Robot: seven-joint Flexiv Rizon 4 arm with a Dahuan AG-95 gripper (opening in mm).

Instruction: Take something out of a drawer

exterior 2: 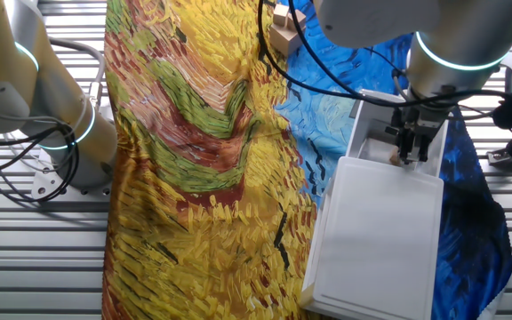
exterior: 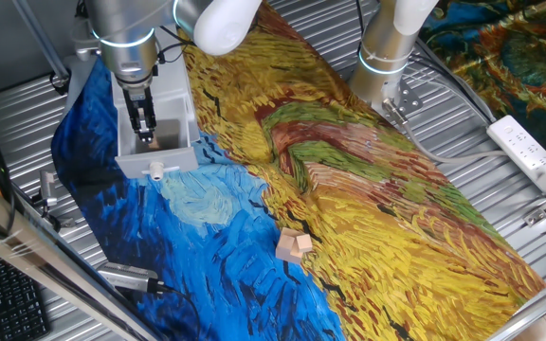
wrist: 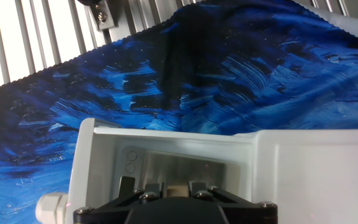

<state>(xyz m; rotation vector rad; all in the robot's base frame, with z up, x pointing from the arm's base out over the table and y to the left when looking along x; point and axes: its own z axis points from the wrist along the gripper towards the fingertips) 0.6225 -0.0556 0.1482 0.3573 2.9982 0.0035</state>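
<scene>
Fingers inside the drawer; something tan between them, grip unclear.

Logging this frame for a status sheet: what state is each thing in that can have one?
drawer: slid open from its grey unit.
gripper: lowered inside the drawer, fingers either side of a small tan piece; grip cannot be told.
wooden blocks: loose on the cloth, clustered together.
cloth: spread over the table, rumpled in the middle.
power strip: lying flat by the cloth.
</scene>
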